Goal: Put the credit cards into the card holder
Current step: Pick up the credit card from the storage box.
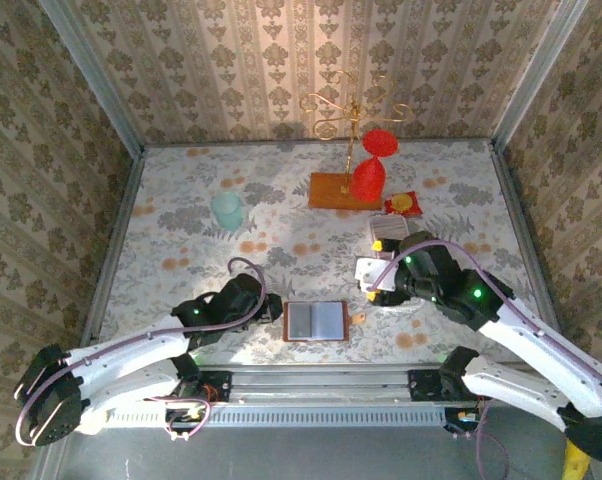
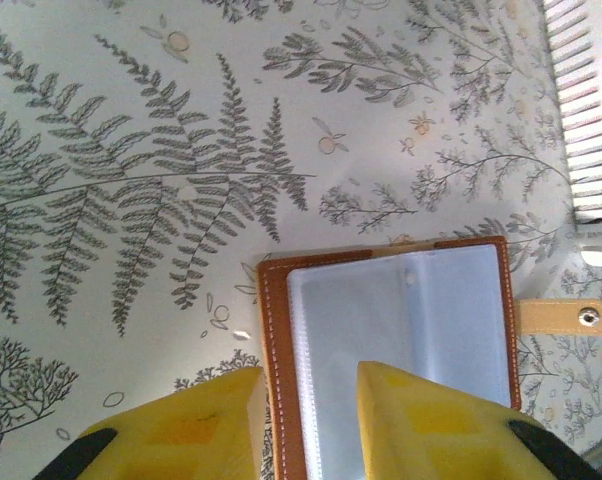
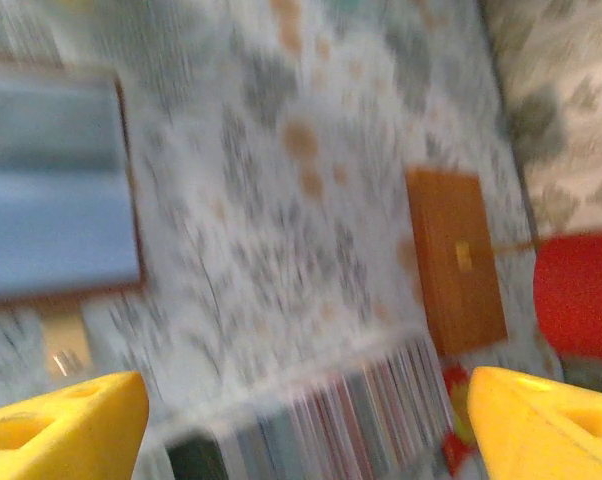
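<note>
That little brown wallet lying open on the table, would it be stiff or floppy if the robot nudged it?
Probably fairly floppy: the card holder lies open and flat, so lifting one side would likely fold it. Its clear inner sleeves look glossy, perhaps slippery. Thin and flat, it should slide rather than tip.

Floral-covered desk point(image 1: 181, 250) carries 5 items

An open orange-brown card holder point(image 1: 316, 321) lies flat by the near edge. Right of it and further back sits a long white tray point(image 2: 581, 100) with a row of credit cards point(image 1: 388, 230) standing on edge. Behind the tray lie a red-and-yellow packet point(image 1: 404, 204) and a wooden stand base point(image 1: 345, 190). A pale teal cup point(image 1: 227, 210) stands well apart at left.
</note>
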Controlling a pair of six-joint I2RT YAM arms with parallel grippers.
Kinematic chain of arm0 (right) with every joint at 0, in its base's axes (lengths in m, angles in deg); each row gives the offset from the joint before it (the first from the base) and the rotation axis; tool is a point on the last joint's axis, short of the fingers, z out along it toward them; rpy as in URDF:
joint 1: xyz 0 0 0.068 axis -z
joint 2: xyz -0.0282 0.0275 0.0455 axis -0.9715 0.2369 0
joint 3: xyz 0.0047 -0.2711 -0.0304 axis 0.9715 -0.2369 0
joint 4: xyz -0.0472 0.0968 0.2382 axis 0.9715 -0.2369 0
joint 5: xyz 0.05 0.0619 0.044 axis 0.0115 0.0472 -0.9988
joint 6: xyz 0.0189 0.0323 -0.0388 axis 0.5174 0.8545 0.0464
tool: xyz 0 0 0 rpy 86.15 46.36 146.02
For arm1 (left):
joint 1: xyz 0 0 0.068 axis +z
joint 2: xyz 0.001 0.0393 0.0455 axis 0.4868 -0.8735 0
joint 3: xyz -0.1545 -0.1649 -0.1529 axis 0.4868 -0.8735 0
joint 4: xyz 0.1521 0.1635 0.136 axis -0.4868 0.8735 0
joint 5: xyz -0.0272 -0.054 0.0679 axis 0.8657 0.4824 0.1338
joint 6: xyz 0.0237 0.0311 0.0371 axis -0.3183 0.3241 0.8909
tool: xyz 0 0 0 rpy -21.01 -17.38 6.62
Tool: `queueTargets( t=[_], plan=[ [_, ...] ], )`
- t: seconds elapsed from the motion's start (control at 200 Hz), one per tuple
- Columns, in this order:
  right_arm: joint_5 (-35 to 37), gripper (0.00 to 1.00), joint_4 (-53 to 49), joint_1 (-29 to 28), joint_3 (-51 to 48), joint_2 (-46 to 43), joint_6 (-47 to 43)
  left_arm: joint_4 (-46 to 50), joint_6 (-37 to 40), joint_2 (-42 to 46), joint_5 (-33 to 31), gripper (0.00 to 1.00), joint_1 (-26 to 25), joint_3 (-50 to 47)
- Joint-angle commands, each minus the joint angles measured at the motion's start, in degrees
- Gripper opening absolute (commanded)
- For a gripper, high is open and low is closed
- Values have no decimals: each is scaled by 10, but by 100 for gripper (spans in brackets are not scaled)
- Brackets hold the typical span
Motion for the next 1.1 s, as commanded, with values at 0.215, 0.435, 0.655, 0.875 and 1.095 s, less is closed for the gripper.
queueTargets(
  t=[0.215,0.435,0.655,0.875,1.095],
  plan=[
    [-11,86,54,134,-89,87,-276,24,29,65,-5,30,-2,-13],
    [-10,91,112,149,-108,154,-282,35,19,125,-16,32,1,-41],
    [2,91,148,161,-116,206,-304,44,17,139,-16,32,8,-50],
    [7,86,136,163,-105,242,-322,44,12,140,-16,32,12,-54],
    [7,65,100,162,-95,215,-335,38,8,139,-15,32,15,-59]
  ],
)
